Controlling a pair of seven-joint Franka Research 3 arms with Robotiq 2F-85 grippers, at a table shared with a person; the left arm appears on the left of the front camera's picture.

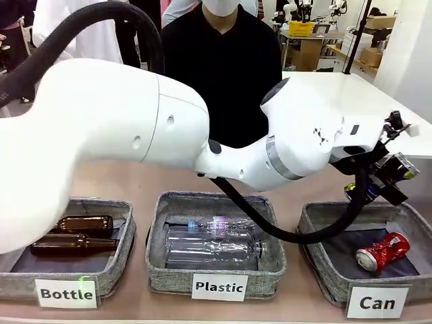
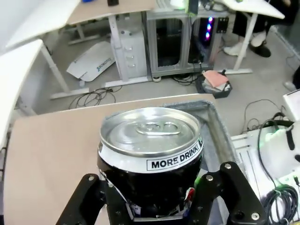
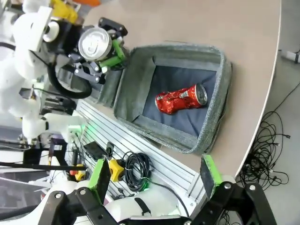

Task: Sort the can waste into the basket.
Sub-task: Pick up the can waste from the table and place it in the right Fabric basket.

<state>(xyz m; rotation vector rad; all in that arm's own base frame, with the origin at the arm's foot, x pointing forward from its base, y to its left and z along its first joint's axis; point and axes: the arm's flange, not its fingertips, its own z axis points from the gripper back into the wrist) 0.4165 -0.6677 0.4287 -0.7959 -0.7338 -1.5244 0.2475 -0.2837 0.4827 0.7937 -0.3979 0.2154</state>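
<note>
Your left pincer (image 2: 154, 199) is clenched on the black-blue can (image 2: 151, 161), gripping it low on the body so the silver top sticks out past the fingers and the can is tilted. In the front view that can (image 1: 356, 192) sits at the far edge of the "Can" basket (image 1: 317, 253), just above its rim, reached by swinging the left arm across the middle of the counter (image 1: 142, 190). The overhead right wrist view confirms it: the held can (image 3: 95, 43) is beside the basket's corner, not yet over the dark bottom. I judge the carry nearly complete; the can must move a little further inward before release, or it may strike the fabric wall and roll outside.

The red dented can (image 1: 383, 251) already lies on its side inside the basket, so half the sort is done.

Your right pincer (image 3: 154, 180) stands released, holding nothing, its green pads (image 3: 100, 173) spread wide above the basket; it serves here as an observer.
</note>
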